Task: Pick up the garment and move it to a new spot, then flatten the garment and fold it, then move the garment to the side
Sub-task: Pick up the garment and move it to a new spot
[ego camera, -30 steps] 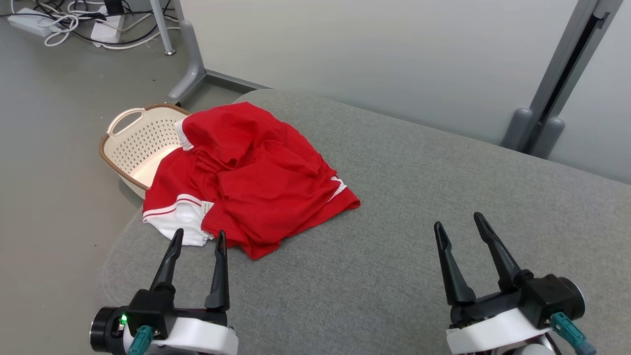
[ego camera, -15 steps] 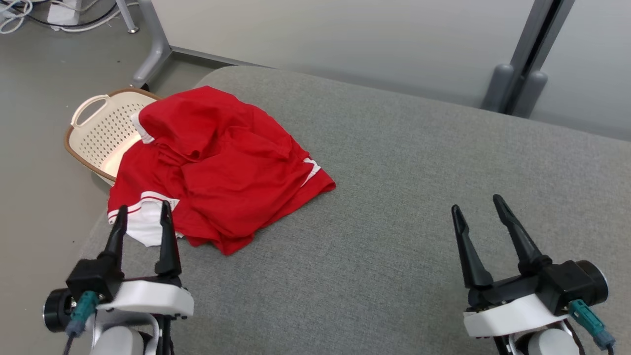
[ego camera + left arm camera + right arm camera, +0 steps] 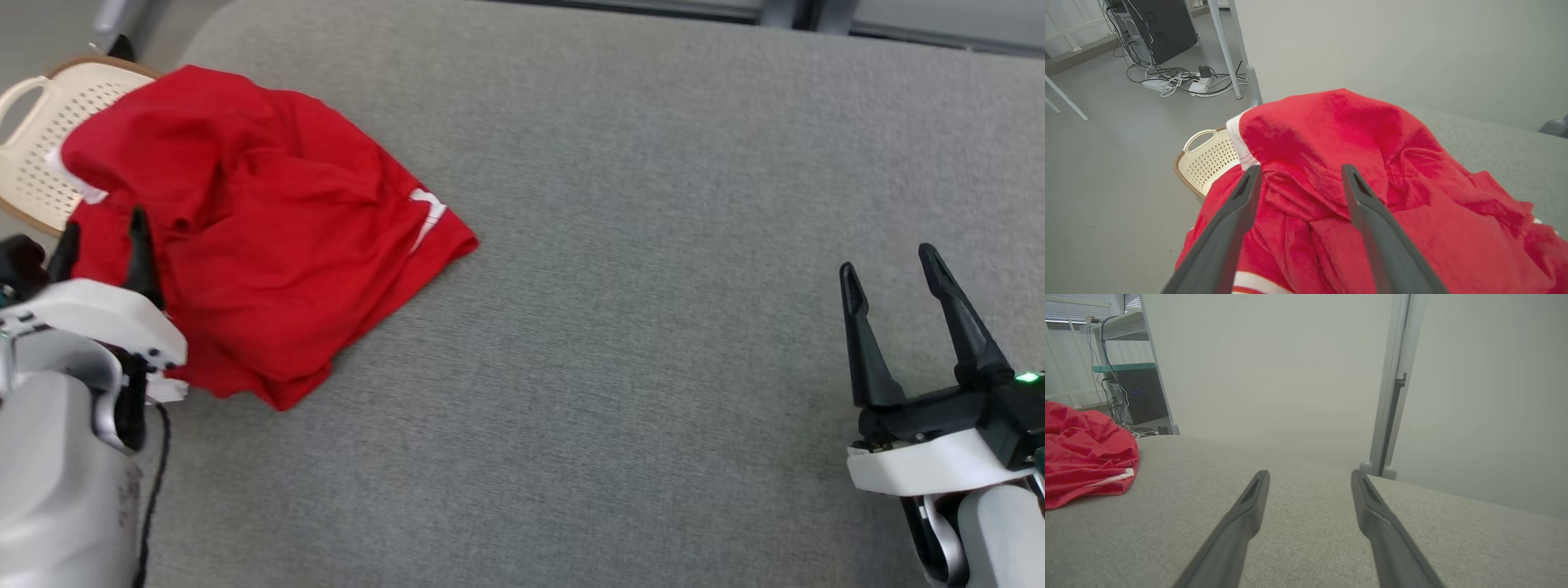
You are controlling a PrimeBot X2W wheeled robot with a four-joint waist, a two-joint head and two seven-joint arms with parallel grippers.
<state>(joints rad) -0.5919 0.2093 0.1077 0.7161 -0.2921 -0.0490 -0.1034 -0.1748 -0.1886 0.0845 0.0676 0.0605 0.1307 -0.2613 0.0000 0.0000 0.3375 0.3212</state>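
The broad grey upholstered surface stretches ahead of the right gripper, whose fingers stand wide and well apart from the cloth. The crumpled red garment with white trim is heaped just beyond the left gripper, whose fingers are equally wide, with a raised fold showing between them. A cream perforated plastic basket lies past their tips. The grasp would go best if both fingers sink around that thick fold before closing.

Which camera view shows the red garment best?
The head view: the red garment shows almost whole, crumpled at the left edge of the grey surface. The left wrist view gives a close look at its folds, cut off below. The right wrist view catches one end.
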